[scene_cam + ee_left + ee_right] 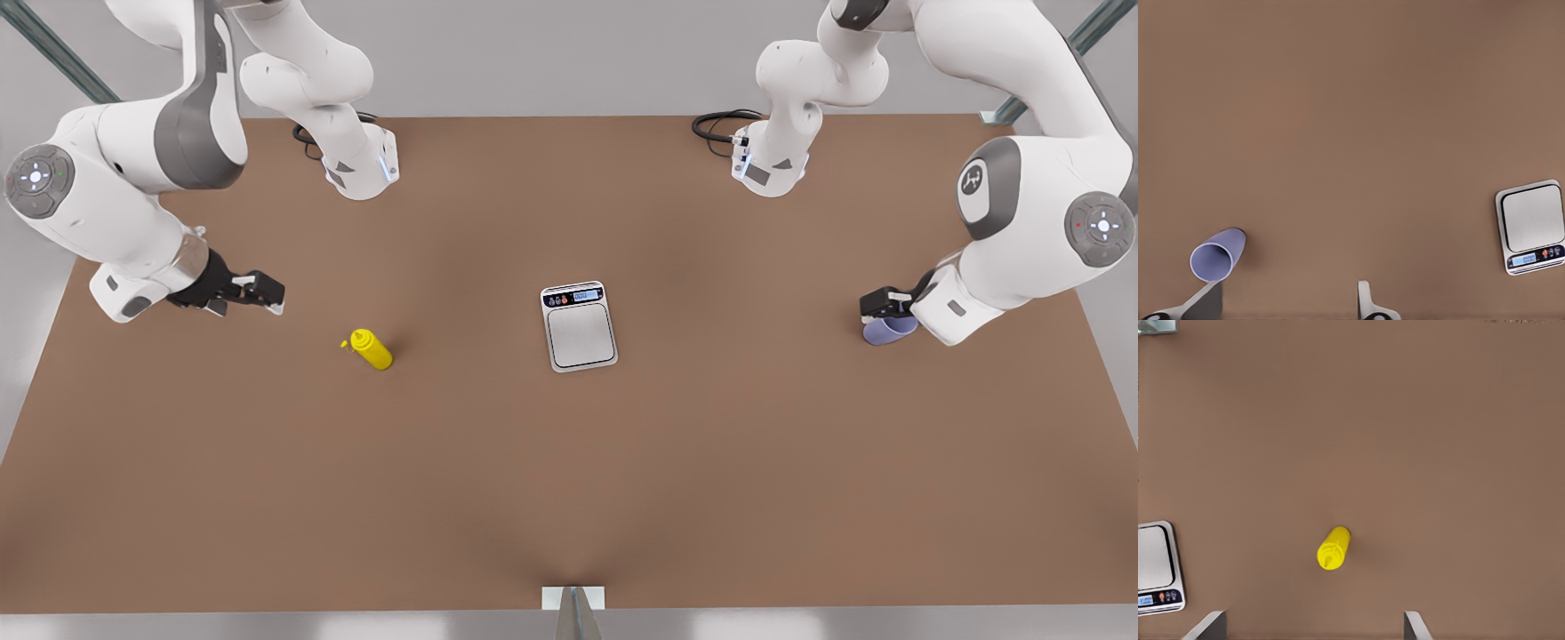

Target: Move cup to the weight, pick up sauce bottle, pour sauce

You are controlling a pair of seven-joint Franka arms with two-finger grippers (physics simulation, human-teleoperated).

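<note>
The small lavender-blue tapered cup sits on the brown table at the front view's right, just under the left gripper, whose fingers stand spread beside its rim. The flat silver-grey digital scale with a blue display lies mid-table. The bright yellow squeeze bottle stands left of it, near the right gripper, fingers spread wide.

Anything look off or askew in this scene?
Nothing spilled or damaged. The cup and sauce bottle stand upright, the weight sits slightly skewed on the table. The left gripper is open right by the cup; the right gripper is open, short of the bottle.
</note>
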